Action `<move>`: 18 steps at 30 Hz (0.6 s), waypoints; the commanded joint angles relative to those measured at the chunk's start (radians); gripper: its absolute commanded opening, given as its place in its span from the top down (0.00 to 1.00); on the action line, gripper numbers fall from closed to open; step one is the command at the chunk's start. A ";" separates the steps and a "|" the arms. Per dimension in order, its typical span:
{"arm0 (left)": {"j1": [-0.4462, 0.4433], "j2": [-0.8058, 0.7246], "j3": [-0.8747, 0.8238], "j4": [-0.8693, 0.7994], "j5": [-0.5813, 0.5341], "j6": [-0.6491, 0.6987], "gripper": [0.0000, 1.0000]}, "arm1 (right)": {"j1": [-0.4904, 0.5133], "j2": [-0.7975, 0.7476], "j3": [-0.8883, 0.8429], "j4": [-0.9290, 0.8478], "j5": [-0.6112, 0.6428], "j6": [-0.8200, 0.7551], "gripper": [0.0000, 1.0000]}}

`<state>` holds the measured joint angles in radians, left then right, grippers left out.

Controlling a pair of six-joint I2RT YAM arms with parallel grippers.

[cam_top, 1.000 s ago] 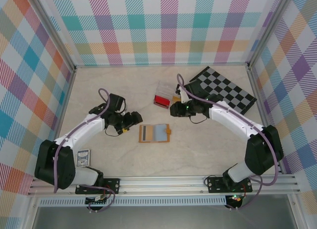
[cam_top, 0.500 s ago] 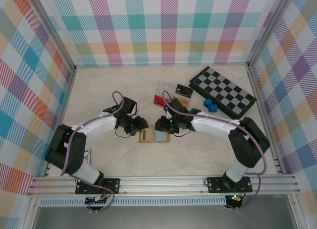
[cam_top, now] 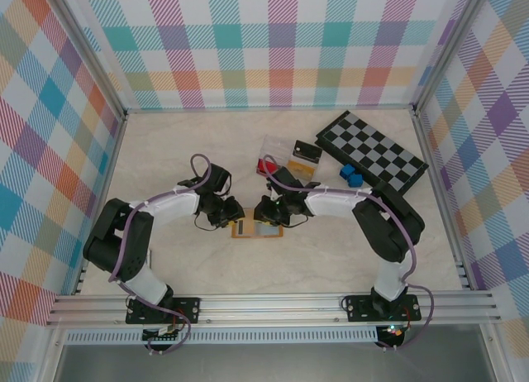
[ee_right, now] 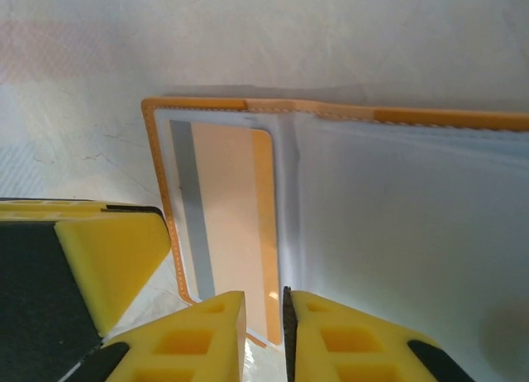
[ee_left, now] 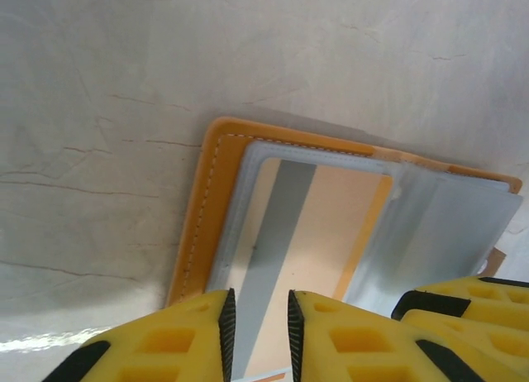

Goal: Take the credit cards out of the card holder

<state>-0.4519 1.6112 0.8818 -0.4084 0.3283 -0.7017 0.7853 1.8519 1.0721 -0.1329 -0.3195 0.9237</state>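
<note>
Left wrist: card holder (lying open)

Card holder: tan, lying open near mid-counter, grey-blue inside facing up.
Left end effector: down at the holder's 10 o'clock corner.
Right end effector: down at its 12 o'clock edge.
Clear tray: at 12 o'clock from the holder, red item inside.
Dark card: just beside the tray, at its 3 o'clock.
Chequered board: at 2 o'clock on the counter.
Blue cubes: two, at the board's 7 o'clock edge.
</note>
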 commanded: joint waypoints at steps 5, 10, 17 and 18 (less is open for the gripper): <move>-0.001 0.026 0.017 -0.041 -0.031 0.026 0.79 | 0.009 0.043 0.048 0.019 -0.039 0.003 0.84; 0.000 0.040 0.015 -0.033 -0.017 0.031 0.83 | 0.010 0.051 0.052 -0.018 -0.005 -0.008 0.84; -0.001 0.062 0.028 -0.058 -0.014 0.056 0.87 | 0.011 0.072 0.056 -0.038 -0.003 -0.014 0.85; 0.000 0.063 0.027 -0.058 -0.014 0.057 0.87 | 0.011 0.073 0.058 -0.040 -0.003 -0.016 0.85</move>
<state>-0.4519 1.6573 0.8940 -0.4263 0.3138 -0.6670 0.7876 1.9041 1.1019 -0.1459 -0.3256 0.9268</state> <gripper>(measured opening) 0.134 0.152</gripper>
